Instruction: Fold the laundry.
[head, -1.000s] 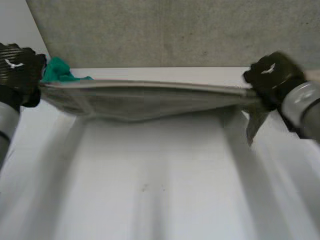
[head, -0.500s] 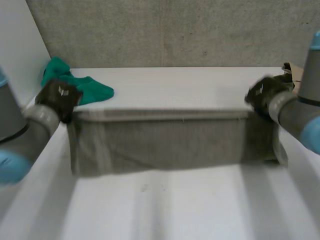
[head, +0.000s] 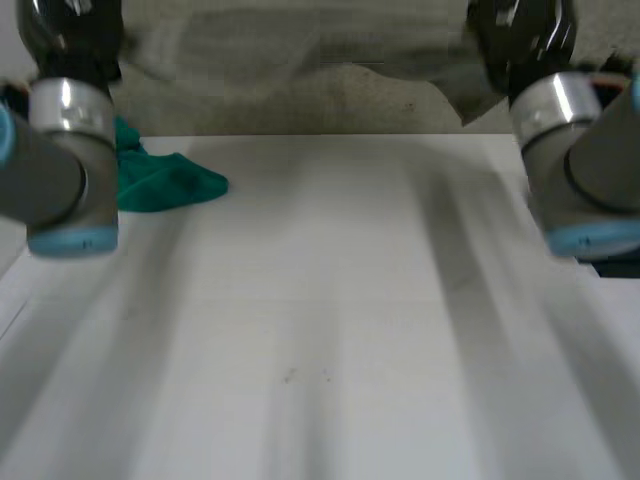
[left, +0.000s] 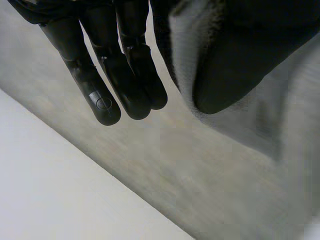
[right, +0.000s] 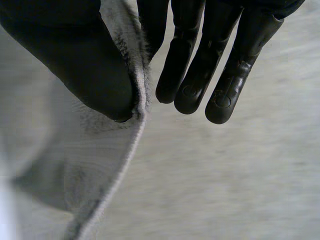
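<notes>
A grey cloth (head: 300, 45) is stretched in the air between my two hands, high above the far edge of the table. My left hand (head: 68, 35) holds its left end and my right hand (head: 520, 38) its right end. In the left wrist view the thumb of my left hand (left: 125, 75) pinches the edge of the grey cloth (left: 186, 55) against the fingers. In the right wrist view my right hand (right: 200, 65) pinches the hem of the grey cloth (right: 75, 160) the same way.
A green cloth (head: 165, 180) lies crumpled at the back left of the white table (head: 320, 330). A grey wall (head: 340, 105) stands right behind the table's far edge. A brown object (head: 612, 70) sits at the far right, behind my right arm.
Both hands have risen even higher above the table, carrying the grey cloth up with them. The green cloth has not moved.
</notes>
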